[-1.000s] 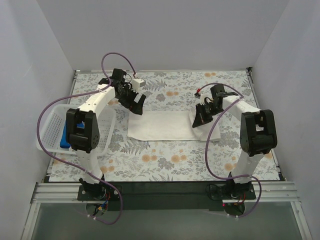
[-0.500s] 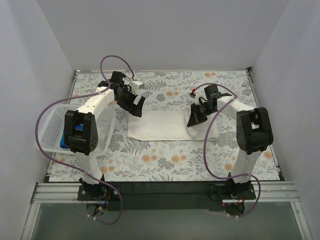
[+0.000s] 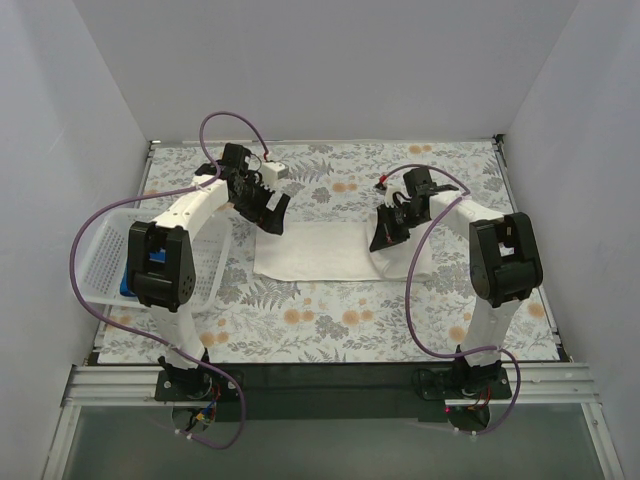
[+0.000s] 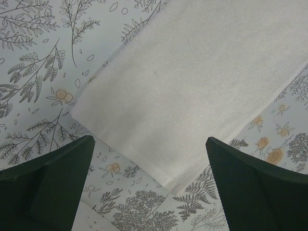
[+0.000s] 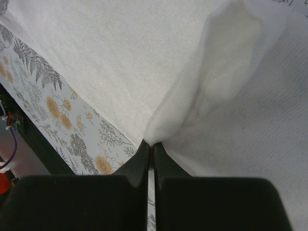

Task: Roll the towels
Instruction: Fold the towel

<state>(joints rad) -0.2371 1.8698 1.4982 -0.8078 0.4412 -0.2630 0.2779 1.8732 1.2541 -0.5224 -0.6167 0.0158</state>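
Note:
The white towel (image 3: pixel 310 252) lies flat on the floral table, its long side running left to right. My right gripper (image 3: pixel 381 238) is shut on the towel's right end and holds it lifted and folded over toward the left. In the right wrist view the shut gripper (image 5: pixel 152 146) pinches a raised fold of the white towel (image 5: pixel 120 57). My left gripper (image 3: pixel 272 215) is open and empty, hovering over the towel's far left corner. In the left wrist view the open gripper (image 4: pixel 149 190) frames the corner of the white towel (image 4: pixel 192 82). The blue towel (image 3: pixel 127 286) lies in the basket.
The white perforated basket (image 3: pixel 95 255) sits at the table's left edge, beside the left arm. Purple cables loop over both arms. White walls enclose the table on three sides.
My right gripper has moved left with the towel's right end, folding it further over the towel. My left gripper has barely shifted.

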